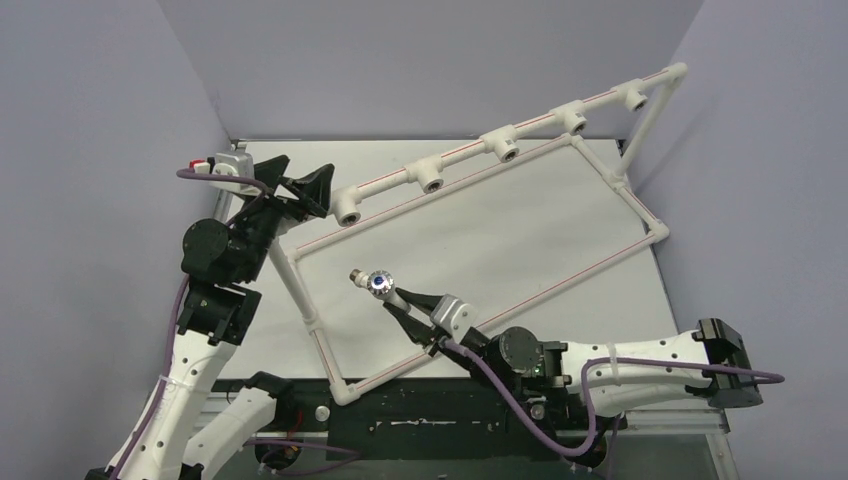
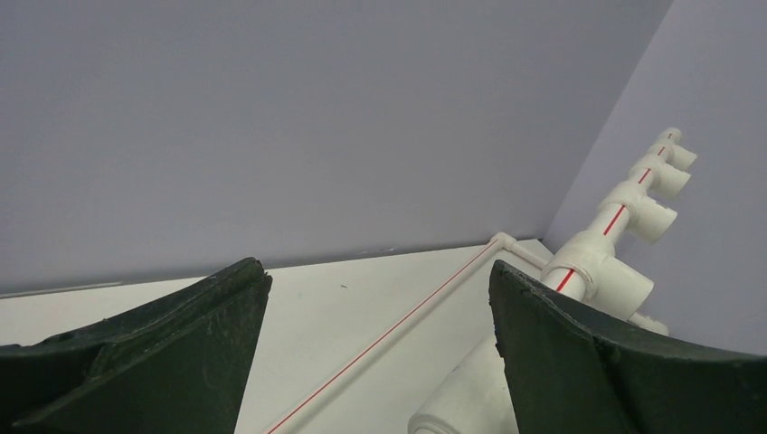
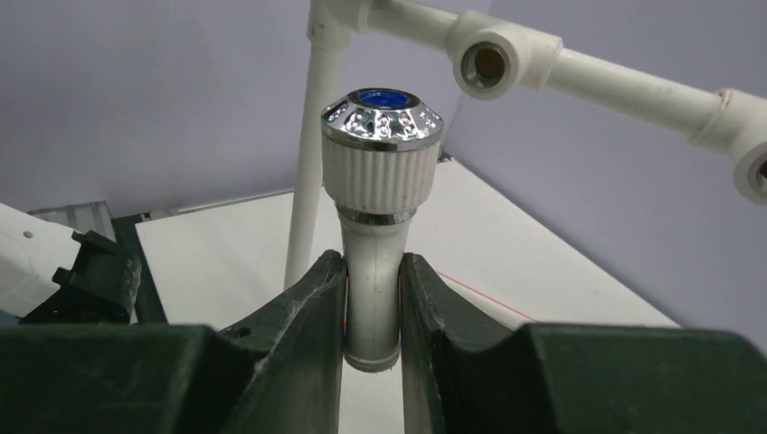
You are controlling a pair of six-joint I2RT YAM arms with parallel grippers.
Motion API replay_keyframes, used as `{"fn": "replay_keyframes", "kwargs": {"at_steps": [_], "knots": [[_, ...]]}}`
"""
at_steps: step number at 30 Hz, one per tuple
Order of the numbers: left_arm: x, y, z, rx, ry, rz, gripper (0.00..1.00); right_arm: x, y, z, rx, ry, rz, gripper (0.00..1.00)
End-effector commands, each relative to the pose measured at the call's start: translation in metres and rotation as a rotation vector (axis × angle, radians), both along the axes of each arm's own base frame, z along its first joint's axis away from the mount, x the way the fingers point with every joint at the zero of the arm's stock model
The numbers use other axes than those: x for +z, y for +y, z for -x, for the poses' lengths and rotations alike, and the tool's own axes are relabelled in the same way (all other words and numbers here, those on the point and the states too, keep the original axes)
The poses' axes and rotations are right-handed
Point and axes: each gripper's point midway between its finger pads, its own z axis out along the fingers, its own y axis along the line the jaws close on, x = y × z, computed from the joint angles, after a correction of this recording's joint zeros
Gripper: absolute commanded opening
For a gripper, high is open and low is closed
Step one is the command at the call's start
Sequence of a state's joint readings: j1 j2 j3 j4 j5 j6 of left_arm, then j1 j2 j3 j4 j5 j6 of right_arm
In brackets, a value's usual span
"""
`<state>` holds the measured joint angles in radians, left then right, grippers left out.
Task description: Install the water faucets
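Note:
A water faucet (image 1: 377, 281), a small white tap with a silvery knob and a blue centre, is held above the table inside the pipe frame. My right gripper (image 1: 396, 299) is shut on its white stem. In the right wrist view the faucet (image 3: 380, 181) stands upright between the two fingers of the right gripper (image 3: 373, 271), knob on top. The white pipe frame (image 1: 610, 262) carries a raised rail of tee sockets (image 1: 431, 182). My left gripper (image 1: 308, 186) stands open beside the rail's left end socket (image 1: 347, 213). The left gripper (image 2: 380, 271) holds nothing, and a white pipe end (image 2: 457, 402) shows near its right finger.
Grey walls close in the table at the left, the back and the right. The frame's tall corner post (image 1: 648, 120) rises at the back right. A black base bar (image 1: 440, 415) runs along the near edge between the arms. Open sockets (image 3: 491, 60) hang just above the held faucet.

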<state>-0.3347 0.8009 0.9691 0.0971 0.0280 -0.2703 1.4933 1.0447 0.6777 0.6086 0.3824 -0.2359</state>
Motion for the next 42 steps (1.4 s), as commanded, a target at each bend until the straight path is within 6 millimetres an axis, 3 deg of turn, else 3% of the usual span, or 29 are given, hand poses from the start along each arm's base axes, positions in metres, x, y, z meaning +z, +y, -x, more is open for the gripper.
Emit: {"fn": "replay_keyframes", "kwargs": {"at_steps": [1,19,42], "knots": [[-0.113,-0.009,-0.001,-0.015,0.36,-0.116,0.89,0.06,-0.017,-0.006,-0.143,-0.134,-0.165,0.0],[-0.112,-0.006,0.0,0.019,0.36,-0.111,0.89,0.087,0.005,-0.014,-0.279,-0.262,-0.093,0.0],[-0.11,-0.007,0.001,0.021,0.354,-0.113,0.9,0.084,0.02,-0.031,-0.462,-0.332,0.014,0.0]]}}
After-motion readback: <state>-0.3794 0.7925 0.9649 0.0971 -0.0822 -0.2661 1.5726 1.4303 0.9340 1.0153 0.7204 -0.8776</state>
